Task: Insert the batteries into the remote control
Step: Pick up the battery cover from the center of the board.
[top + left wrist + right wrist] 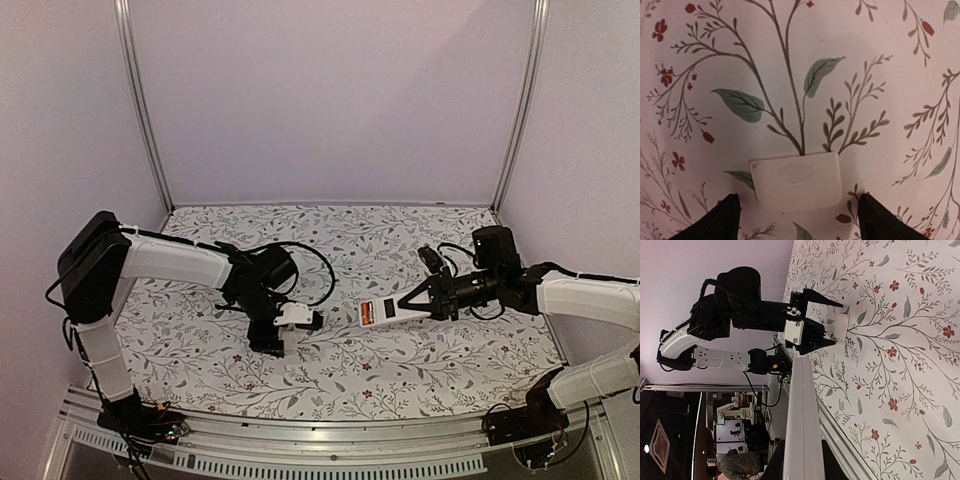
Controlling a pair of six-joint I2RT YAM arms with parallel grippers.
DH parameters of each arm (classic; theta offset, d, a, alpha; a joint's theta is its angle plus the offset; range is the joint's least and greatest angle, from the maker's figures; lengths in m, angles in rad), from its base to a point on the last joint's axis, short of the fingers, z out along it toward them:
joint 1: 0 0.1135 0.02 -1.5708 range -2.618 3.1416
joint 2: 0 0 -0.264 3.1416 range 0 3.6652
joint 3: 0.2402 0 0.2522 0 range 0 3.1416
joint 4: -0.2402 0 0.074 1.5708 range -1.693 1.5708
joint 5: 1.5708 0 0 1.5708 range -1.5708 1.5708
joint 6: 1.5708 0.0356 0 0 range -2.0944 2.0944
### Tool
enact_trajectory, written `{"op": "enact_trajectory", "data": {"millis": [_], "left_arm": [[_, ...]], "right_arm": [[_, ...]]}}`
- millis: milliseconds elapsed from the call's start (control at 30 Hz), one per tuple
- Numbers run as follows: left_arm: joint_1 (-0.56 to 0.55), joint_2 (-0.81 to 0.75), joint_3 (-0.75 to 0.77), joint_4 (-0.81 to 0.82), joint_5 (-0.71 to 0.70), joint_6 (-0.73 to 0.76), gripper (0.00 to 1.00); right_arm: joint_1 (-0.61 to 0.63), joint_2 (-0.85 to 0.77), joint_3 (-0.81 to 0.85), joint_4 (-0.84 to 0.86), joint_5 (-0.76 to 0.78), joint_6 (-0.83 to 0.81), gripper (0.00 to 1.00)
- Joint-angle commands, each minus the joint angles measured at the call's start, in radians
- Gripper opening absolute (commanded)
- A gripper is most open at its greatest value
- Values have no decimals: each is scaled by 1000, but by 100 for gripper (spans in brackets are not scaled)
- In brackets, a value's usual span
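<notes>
My right gripper is shut on the remote control, a slim white handset with a red patch near its far end, held edge-on well above the cloth. In the right wrist view the remote runs as a long white bar out from between the dark fingers. My left gripper points down at the cloth, open and empty. In the left wrist view its fingertips straddle a small flat white cover plate lying on the cloth. Batteries are in view in the remote, at the red patch.
The table is covered by a white floral cloth. A metal rail runs along its near edge. Plain walls with metal posts close the back and sides. The left arm and the cover plate show in the right wrist view.
</notes>
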Motion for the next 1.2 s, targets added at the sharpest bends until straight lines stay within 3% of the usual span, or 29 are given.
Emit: {"op": "enact_trajectory", "data": {"millis": [0,333,567,733,1167], "left_arm": [[-30,29,-17,83,-24,-67,81],[-30,54,-18,81,-16,-65,61],[-11,64,8,-1,-53,-95,69],[3,52,-2,-24,-45,-105,68],[-10,5,24,-34,-14,-126,41]], "right_arm": [[-6,8,-9,15,4,-7,0],[-7,11,-10,14,-1,-10,0],[-6,12,-5,13,-5,-15,0],[-7,19,0,14,-8,-17,0],[-6,19,-5,20,-2,-21,0]]}}
